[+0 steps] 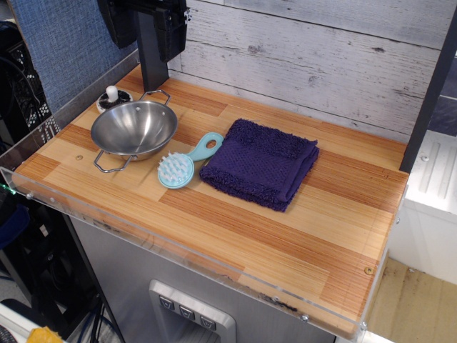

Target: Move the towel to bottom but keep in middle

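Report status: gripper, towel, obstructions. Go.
Gripper open and empty, arm parked at back. Towel folded, mid-table, untouched. Brush by its left edge; steel bowl farther left. Front of table unobstructed.

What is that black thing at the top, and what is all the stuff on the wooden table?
The black thing is part of a robot arm, hanging above the back of the table; its gripper is wide open and holds nothing. There is only one picture, taken from above and in front. On the wooden table lie a dark purple towel, folded, a shiny steel bowl with handles, and a light blue brush between them, touching the towel's edge. Behind the bowl sits a small black-and-white thing.
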Available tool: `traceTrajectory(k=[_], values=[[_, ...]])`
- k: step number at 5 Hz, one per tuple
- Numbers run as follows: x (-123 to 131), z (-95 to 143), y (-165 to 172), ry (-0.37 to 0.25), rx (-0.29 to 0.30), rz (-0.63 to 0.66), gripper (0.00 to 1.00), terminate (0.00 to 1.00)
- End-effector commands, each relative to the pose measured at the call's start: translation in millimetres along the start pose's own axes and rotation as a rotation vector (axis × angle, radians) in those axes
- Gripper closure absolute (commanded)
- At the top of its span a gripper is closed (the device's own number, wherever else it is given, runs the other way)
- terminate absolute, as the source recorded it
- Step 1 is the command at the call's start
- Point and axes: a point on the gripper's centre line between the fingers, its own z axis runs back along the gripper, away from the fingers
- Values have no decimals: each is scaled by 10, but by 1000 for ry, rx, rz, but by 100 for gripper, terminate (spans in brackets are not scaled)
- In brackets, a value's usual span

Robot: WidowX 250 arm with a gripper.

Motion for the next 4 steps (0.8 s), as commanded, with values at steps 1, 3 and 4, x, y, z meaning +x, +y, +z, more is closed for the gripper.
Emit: traceTrajectory(k=[1, 3, 4], values=[[0, 0, 0, 0, 0, 0, 0, 0], [324, 81, -150, -70, -38, 87, 0, 0], [454, 10, -458, -56, -10, 73, 0, 0]])
